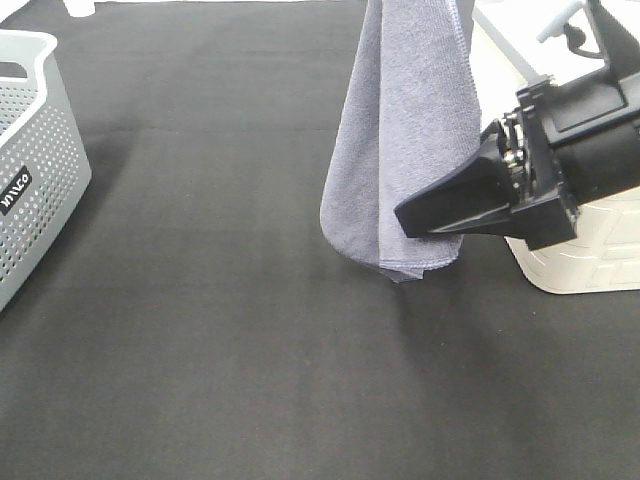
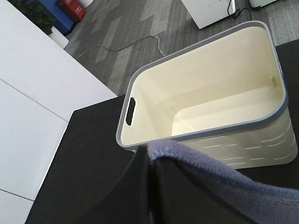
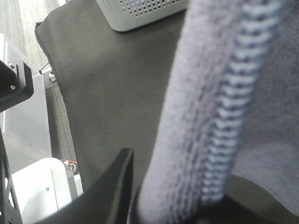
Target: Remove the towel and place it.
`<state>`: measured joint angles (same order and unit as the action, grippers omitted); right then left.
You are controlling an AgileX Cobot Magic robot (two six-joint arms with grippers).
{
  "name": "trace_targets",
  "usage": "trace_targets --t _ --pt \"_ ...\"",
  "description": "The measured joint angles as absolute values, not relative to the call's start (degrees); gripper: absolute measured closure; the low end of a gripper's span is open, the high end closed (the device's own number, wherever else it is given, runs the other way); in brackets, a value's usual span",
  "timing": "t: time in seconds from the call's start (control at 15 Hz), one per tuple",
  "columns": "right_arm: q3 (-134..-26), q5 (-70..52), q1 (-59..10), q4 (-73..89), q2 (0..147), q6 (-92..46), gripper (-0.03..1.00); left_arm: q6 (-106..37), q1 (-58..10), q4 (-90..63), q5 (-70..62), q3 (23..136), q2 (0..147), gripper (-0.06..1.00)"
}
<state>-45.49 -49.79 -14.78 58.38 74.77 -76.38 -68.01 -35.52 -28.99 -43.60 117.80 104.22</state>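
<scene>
The grey-lavender towel (image 1: 410,130) hangs down from above the top edge of the exterior view, its lower tip just above the black mat. My right gripper (image 1: 405,222) reaches in from the right and is shut on the towel's lower edge; in the right wrist view the stitched fold (image 3: 219,121) sits between its fingers (image 3: 112,186). My left gripper (image 2: 152,196) is out of the exterior view; its wrist view shows it shut on the towel (image 2: 224,182), high over the cream basket.
A cream basket (image 1: 580,260) with a grey rim stands at the right, seen empty in the left wrist view (image 2: 205,93). A grey perforated basket (image 1: 30,160) stands at the left edge, also in the right wrist view (image 3: 145,11). A black mat (image 1: 220,330) covers the table.
</scene>
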Motion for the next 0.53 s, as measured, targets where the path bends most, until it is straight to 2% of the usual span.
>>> trace_targets --t 0.13,0.53 --pt "-45.49 -49.16 -14.78 55.75 73.22 -74.71 0.72 -67.67 -35.52 -28.99 -43.6 117.8 104.22 0.94" --pt "-45.49 -47.44 -14.78 51.17 71.79 -68.87 0.86 -64.29 -35.52 -24.01 -43.89 117.8 104.22 0.94"
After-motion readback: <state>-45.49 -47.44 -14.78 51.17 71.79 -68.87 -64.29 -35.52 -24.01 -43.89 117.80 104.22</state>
